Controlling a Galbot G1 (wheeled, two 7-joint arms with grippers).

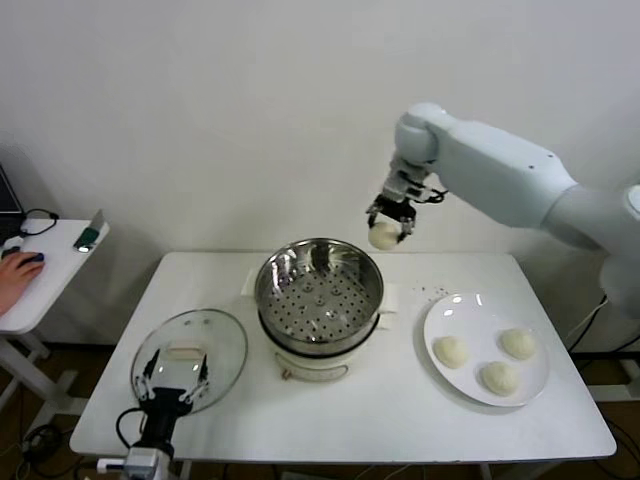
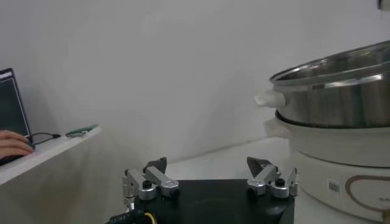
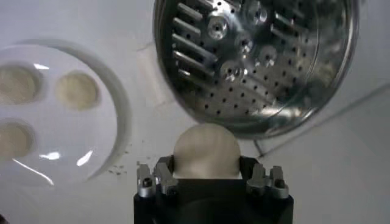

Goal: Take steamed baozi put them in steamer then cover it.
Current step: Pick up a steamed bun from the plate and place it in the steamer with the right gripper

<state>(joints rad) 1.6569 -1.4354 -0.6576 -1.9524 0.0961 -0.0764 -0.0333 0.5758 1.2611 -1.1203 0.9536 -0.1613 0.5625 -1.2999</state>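
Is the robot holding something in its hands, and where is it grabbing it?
Yes. The right gripper holds one baozi by its sides, up in the air behind the steamer. The left gripper is open and holds nothing.

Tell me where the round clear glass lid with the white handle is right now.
In the head view, the round clear glass lid lies flat on the white table at the robot's left, beside the shiny steel steamer, with the open left gripper over its near edge.
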